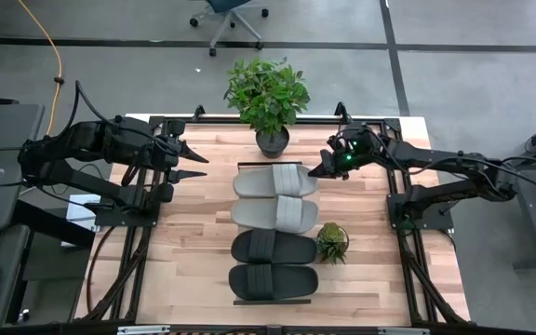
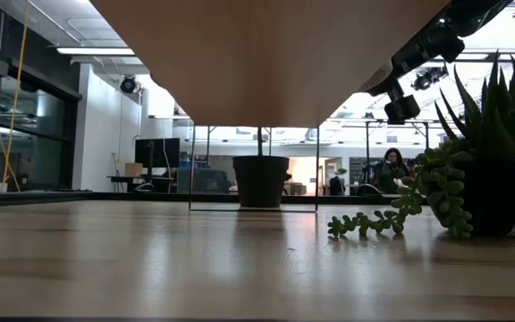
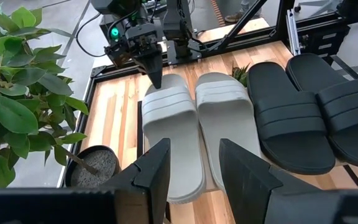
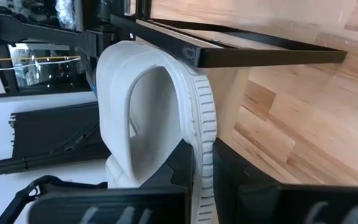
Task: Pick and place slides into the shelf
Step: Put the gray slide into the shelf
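Observation:
Four slides lie side by side on the shelf (image 2: pixel 266 54), which stands raised over the table's middle. Two are light grey (image 1: pixel 268 180) (image 1: pixel 273 213) at the far end and two are black (image 1: pixel 268 247) (image 1: pixel 270 280) at the near end. Each rests on its sole. My right gripper (image 1: pixel 316 171) is at the right end of the farthest grey slide (image 3: pixel 166 124) and is shut. My left gripper (image 1: pixel 203 166) hangs open and empty to the left of the shelf, above the table. My right gripper is just above the toe end of the farthest grey slide. Its two fingers are shut together, with no sole between them. The fingers come from the table's right, slanting down. The slide lies level along the shelf's far rail (image 4: pixel 260 56).
A large potted plant (image 1: pixel 268 93) stands at the table's far edge behind the shelf. A small succulent (image 1: pixel 332 240) sits on the table just right of the black slides. Bare tabletop lies left and right of the shelf. A person (image 2: pixel 392 165) sits far off in the room.

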`<action>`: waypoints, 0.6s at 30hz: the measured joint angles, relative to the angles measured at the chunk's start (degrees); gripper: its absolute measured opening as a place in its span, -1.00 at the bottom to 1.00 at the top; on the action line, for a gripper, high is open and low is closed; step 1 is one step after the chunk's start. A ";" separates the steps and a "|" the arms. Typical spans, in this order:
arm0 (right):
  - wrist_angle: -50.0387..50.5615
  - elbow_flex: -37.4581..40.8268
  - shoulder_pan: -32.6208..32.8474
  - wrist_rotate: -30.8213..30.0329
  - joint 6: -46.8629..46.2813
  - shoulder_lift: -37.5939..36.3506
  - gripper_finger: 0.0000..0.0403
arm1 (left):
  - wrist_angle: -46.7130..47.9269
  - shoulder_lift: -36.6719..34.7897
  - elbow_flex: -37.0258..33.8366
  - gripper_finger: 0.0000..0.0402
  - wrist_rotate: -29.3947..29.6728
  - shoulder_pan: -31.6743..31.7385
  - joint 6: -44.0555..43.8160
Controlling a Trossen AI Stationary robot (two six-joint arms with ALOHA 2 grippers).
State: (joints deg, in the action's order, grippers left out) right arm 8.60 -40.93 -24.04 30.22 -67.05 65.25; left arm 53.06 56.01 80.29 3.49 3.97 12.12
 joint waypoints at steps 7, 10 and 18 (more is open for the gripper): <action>-0.09 -0.02 -0.32 -0.61 0.94 0.00 -0.89 | 0.00 0.00 0.00 -0.37 0.00 -0.01 0.00; -0.15 -0.04 -0.34 -0.64 1.08 0.00 -0.81 | -0.01 0.15 0.00 -0.37 0.00 0.00 0.00; -0.24 -0.13 -0.32 -0.96 1.08 -0.07 -0.62 | 0.02 0.57 0.00 -0.37 0.00 0.00 0.02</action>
State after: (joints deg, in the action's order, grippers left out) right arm 8.36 -41.06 -24.36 29.26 -65.98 65.19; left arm 53.08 56.58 80.29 3.49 3.98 12.14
